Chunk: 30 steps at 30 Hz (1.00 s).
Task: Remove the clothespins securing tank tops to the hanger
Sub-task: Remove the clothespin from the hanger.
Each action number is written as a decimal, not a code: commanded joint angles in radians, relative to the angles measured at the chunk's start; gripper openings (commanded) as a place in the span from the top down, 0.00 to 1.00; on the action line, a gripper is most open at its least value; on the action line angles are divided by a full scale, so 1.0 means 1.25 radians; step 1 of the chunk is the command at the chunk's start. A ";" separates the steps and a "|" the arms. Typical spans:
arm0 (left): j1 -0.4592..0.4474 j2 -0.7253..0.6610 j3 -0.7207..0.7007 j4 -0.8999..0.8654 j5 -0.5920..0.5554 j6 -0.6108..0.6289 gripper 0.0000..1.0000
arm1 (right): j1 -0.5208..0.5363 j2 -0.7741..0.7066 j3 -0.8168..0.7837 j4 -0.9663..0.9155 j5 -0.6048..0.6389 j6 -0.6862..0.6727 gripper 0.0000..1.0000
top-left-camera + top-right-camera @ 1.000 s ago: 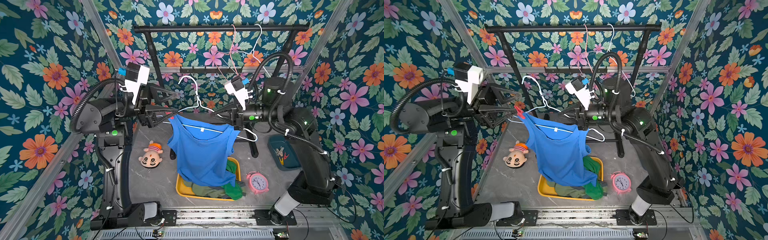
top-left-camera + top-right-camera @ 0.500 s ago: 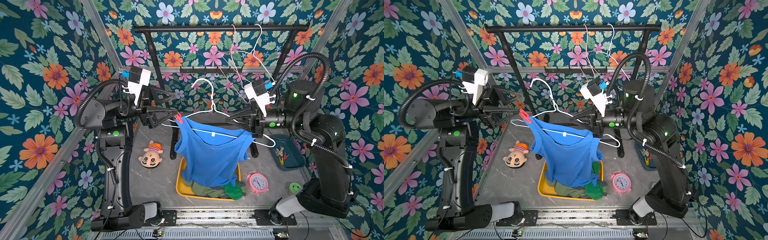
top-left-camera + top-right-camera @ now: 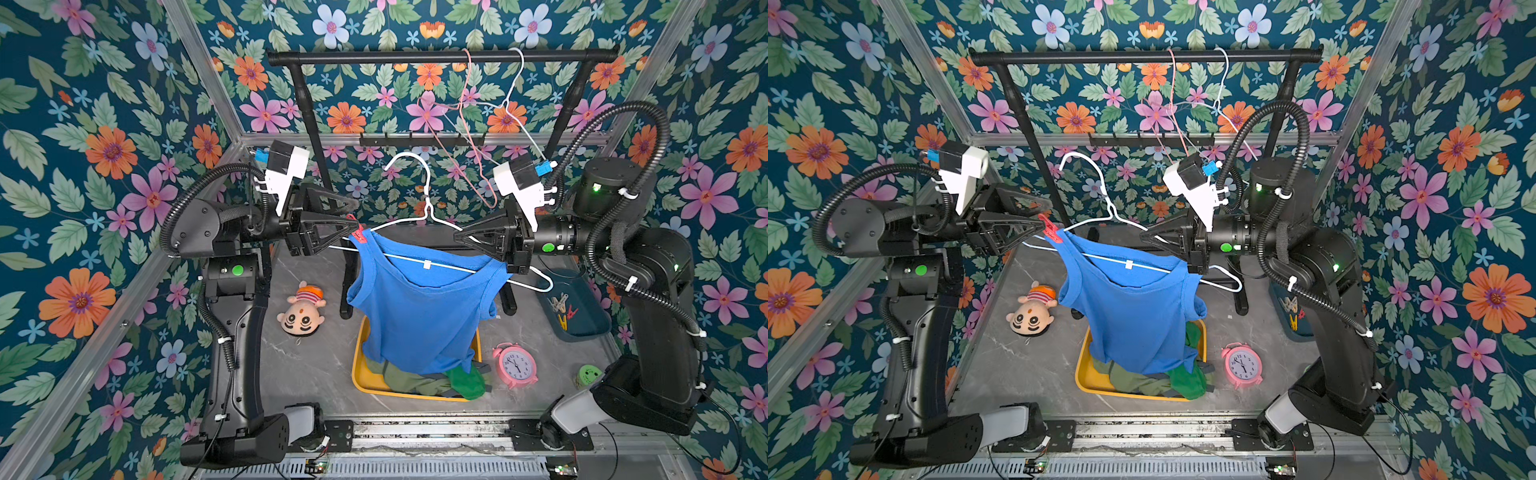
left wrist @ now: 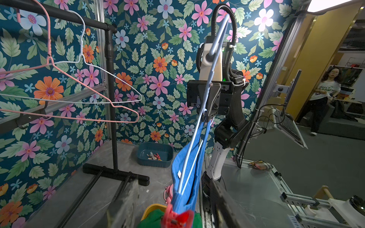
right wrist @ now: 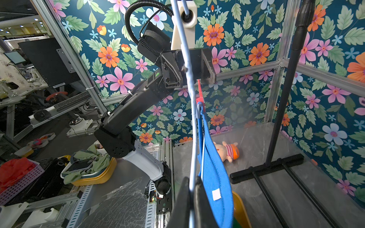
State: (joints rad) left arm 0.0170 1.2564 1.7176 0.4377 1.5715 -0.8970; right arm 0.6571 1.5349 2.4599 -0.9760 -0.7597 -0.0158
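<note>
Blue tank top [image 3: 419, 316] is looking like matt ribbed cloth. Red clothespin [image 3: 358, 236] on its strap is reading glossy plastic, hanger [image 3: 427, 191] smooth coated wire.

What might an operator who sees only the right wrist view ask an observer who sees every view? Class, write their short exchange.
Operator: Is the white wire hanger hooked on anything?
Observer: No. In both top views its hook hangs free, clear of the black metal rail.
Operator: Are any small plastic clothespins off it?
Observer: Yes, several lie in a dark teal plastic bin beside the right arm.
</note>
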 commanded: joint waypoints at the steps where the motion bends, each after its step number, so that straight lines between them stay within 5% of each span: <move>1: 0.000 -0.005 -0.007 0.007 0.086 0.000 0.33 | -0.002 -0.008 0.003 0.024 -0.016 -0.015 1.00; 8: -0.002 -0.006 -0.007 0.006 0.086 0.004 0.32 | -0.010 -0.004 0.015 0.023 -0.033 -0.008 1.00; 30: -0.023 -0.003 0.008 -0.023 0.085 0.023 0.99 | -0.041 0.042 0.058 0.040 -0.077 0.024 1.00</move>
State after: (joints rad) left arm -0.0093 1.2579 1.7264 0.3973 1.5681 -0.8631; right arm 0.6106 1.5837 2.5252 -0.9756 -0.8303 0.0055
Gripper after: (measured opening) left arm 0.049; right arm 0.064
